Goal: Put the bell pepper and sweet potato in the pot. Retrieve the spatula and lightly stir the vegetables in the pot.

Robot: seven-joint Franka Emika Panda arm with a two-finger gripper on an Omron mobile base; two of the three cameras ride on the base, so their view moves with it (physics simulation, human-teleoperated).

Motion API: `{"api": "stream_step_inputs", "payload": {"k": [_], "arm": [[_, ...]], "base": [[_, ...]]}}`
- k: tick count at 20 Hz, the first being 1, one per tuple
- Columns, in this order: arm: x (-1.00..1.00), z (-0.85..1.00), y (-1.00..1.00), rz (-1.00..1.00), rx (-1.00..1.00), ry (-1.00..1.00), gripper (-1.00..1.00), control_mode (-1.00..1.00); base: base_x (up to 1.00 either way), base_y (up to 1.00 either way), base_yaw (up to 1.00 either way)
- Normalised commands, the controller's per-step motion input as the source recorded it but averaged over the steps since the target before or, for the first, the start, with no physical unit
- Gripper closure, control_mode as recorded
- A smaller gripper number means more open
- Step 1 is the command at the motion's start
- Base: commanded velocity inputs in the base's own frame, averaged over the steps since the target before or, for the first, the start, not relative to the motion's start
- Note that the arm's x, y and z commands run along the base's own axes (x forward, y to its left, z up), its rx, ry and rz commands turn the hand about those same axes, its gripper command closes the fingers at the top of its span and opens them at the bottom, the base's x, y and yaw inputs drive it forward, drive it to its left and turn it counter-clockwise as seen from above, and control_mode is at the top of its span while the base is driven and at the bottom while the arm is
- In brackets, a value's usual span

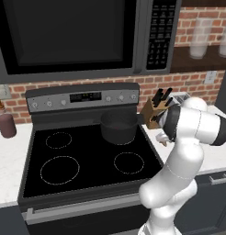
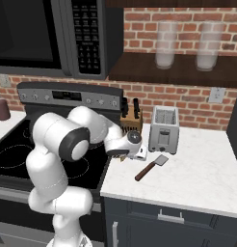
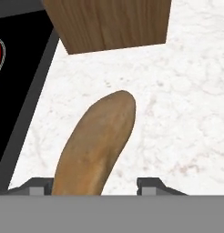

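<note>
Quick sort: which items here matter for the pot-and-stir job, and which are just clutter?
Job:
- pot on the stove
- sweet potato on the counter, between the gripper tips
- spatula on the counter

Clutter:
- toaster
- knife block
- maroon canister
- microwave

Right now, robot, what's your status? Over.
Fingers either side of the sweet potato on the counter, grip not confirmed. Pot waiting on the stove. Knife block just ahead, nothing blocking.
</note>
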Motion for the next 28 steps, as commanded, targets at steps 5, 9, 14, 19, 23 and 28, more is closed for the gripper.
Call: {"api": "stream_step_inputs", "payload": {"k": [5,9,14,19,23,28], "arm": [[-0.19,-0.02,0.04,0.0,-0.02,-0.04,1.0,-1.0],[-0.47,0.35,0.0,0.0,0.0,-0.1,1.0,-1.0],[-0.63,0.95,0.0,0.0,0.02,-0.04,1.0,-1.0],[-0.5,1.0,0.0,0.0,0.09,0.0,1.0,-1.0],[-0.32,1.0,0.0,0.0,0.07,0.0,1.0,-1.0],[-0.43,1.0,0.01,0.0,0.1,0.07,1.0,-1.0]], "base": [[0.0,0.0,0.0],[0.0,0.0,0.0],[0.0,0.0,0.0],[0.0,0.0,0.0],[0.0,0.0,0.0],[0.0,0.0,0.0]]}}
